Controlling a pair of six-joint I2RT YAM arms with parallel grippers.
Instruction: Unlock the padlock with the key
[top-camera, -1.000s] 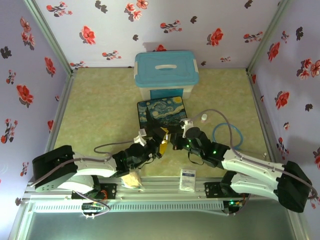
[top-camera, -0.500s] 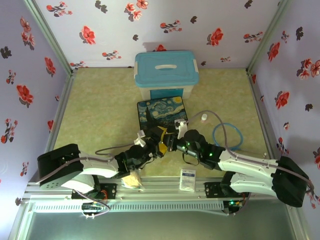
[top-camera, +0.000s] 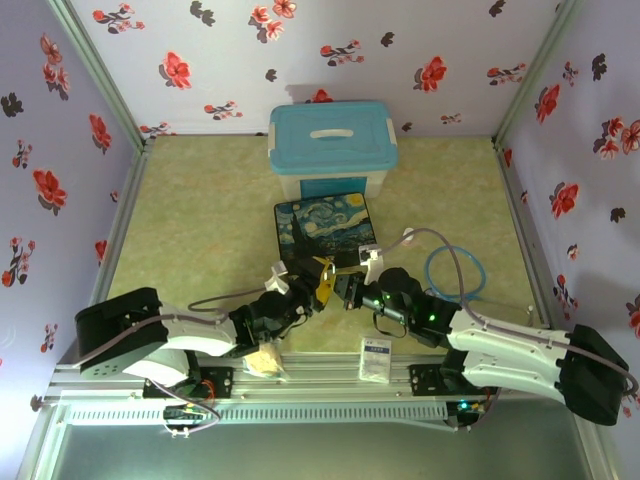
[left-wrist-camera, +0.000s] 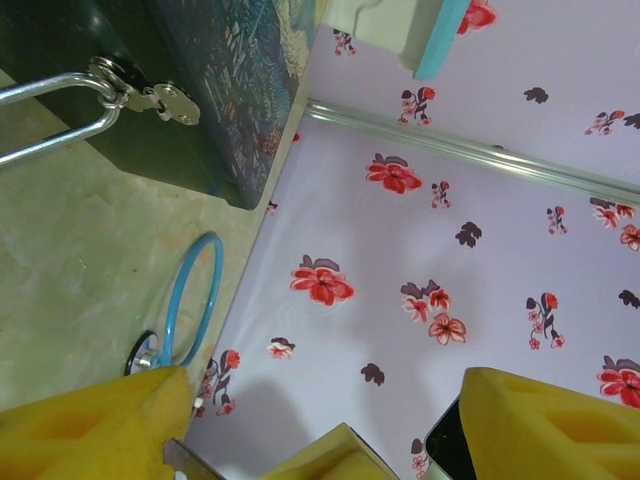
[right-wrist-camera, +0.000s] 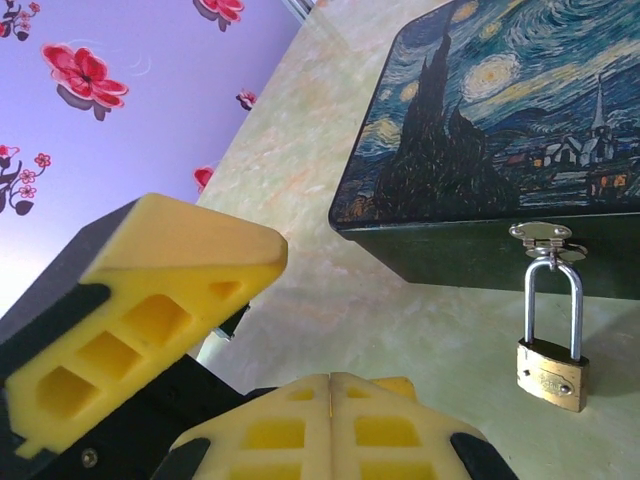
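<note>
The brass padlock (right-wrist-camera: 552, 372) hangs by its silver shackle (left-wrist-camera: 48, 112) from the hasp (right-wrist-camera: 546, 236) on the front of the painted dark-blue box (top-camera: 322, 224). It stays closed, and no gripper touches it. Just in front of the box my two grippers meet above the table. My right gripper (right-wrist-camera: 330, 392) is shut, its pads (left-wrist-camera: 335, 455) pressed together between the fingers of my open left gripper (top-camera: 320, 284). A thin grey sliver, the key (left-wrist-camera: 186, 460), sticks out beside the right fingertips.
A white bin with a blue lid (top-camera: 332, 140) stands behind the box. A blue ring (top-camera: 455, 270) and a small white bottle (top-camera: 408, 236) lie to the right. A white packet (top-camera: 376, 358) sits at the near edge. Flowered walls close in three sides.
My right gripper has slid left towards the left gripper and risen slightly. The left gripper has stayed in front of the box.
</note>
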